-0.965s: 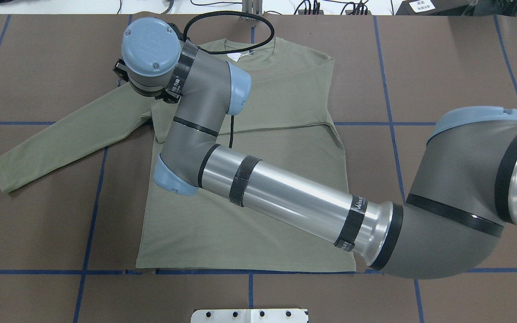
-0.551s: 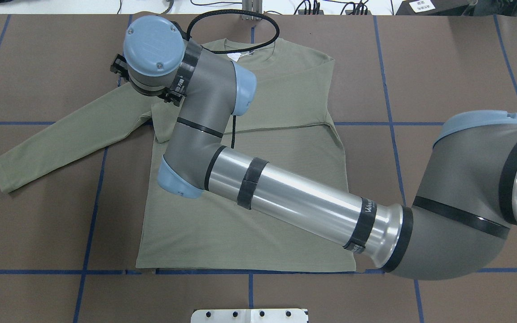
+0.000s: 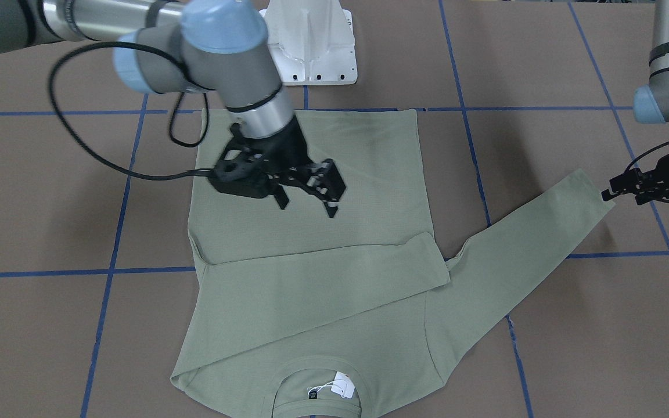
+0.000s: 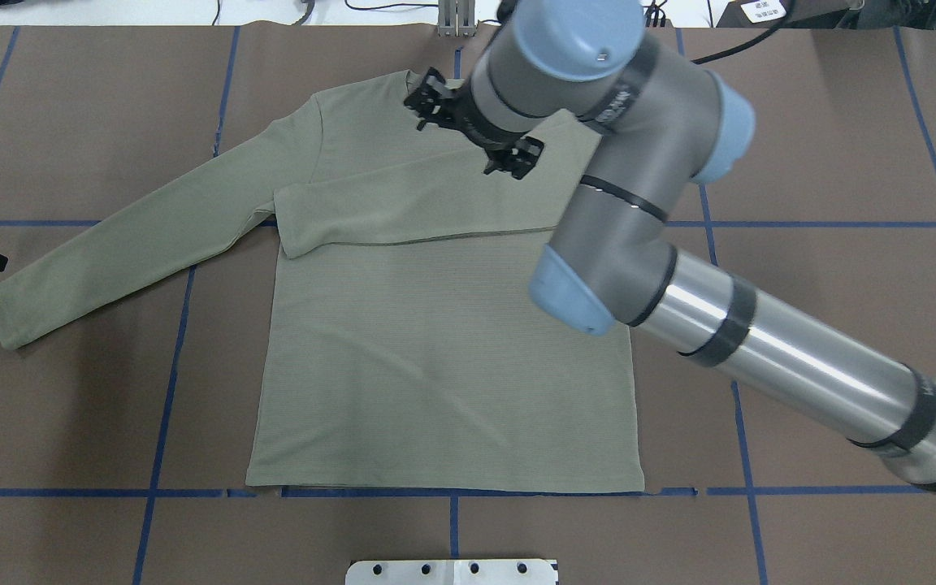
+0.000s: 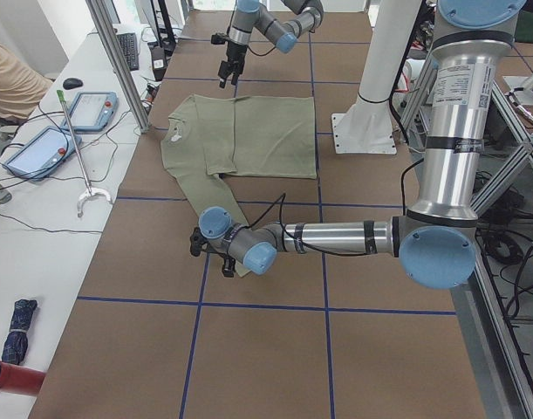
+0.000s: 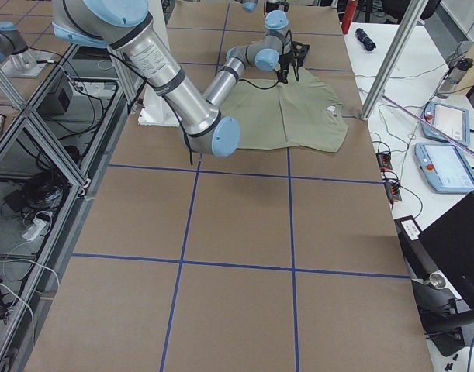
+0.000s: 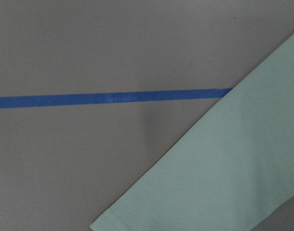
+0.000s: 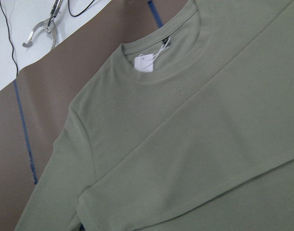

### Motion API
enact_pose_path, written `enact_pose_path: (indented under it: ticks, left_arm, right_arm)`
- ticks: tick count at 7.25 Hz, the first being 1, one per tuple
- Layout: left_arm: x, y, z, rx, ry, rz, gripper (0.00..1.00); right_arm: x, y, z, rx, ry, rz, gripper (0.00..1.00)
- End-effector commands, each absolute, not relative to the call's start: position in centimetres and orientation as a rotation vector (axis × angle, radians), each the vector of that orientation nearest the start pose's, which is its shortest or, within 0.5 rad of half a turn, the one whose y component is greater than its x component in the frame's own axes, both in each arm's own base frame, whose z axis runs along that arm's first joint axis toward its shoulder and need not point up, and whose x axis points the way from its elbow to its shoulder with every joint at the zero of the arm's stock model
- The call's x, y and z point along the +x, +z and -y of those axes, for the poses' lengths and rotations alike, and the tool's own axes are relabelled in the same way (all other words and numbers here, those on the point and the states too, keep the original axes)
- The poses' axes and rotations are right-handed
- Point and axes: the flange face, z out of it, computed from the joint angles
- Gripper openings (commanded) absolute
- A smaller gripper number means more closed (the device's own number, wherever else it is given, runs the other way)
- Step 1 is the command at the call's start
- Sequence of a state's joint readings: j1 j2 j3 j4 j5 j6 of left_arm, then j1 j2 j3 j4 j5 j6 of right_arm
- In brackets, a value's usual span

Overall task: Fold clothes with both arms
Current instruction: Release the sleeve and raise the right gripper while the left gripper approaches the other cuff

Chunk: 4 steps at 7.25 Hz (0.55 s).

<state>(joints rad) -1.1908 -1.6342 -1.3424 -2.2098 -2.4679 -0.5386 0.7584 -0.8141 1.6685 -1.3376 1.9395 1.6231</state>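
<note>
Shirt (image 4: 435, 366) lies flat on the table (image 4: 842, 122), one sleeve folded across the chest and the other sleeve (image 4: 127, 236) outstretched. Left gripper (image 3: 616, 190) sits just beside its cuff (image 4: 5, 317); its jaw opening cannot be told. Right gripper (image 3: 306, 204) hovers over the body, jaws wide and empty. Best practice is probably to pinch the cuff squarely and lift before carrying it across.

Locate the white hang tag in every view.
Front-facing: hang tag bottom centre, inside the collar.
Overhead: hidden beneath the right arm.
Exterior left: too small to tell.
Exterior right: too small to tell.
Left wrist: not in it.
Right wrist: tag upper middle, inside collar.
Shared landmark: the collar.
</note>
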Motion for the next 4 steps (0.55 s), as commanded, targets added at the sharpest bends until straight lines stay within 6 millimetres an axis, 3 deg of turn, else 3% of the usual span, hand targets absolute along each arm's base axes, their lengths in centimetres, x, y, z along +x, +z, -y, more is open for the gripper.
enact_pose_path:
  ticks: [1,4]
  left_arm:
    - [15.5,68.1,50.7,0.016,0.086,-0.983,0.90]
    - [16.2,69.9,50.1,-0.021,0.087,-0.971,0.83]
  right_arm:
    - [-32.2,19.5,53.6,0.045,0.440,1.130,0.99]
    - [-32.3,20.0,53.6,0.050,0.444,1.122,0.99]
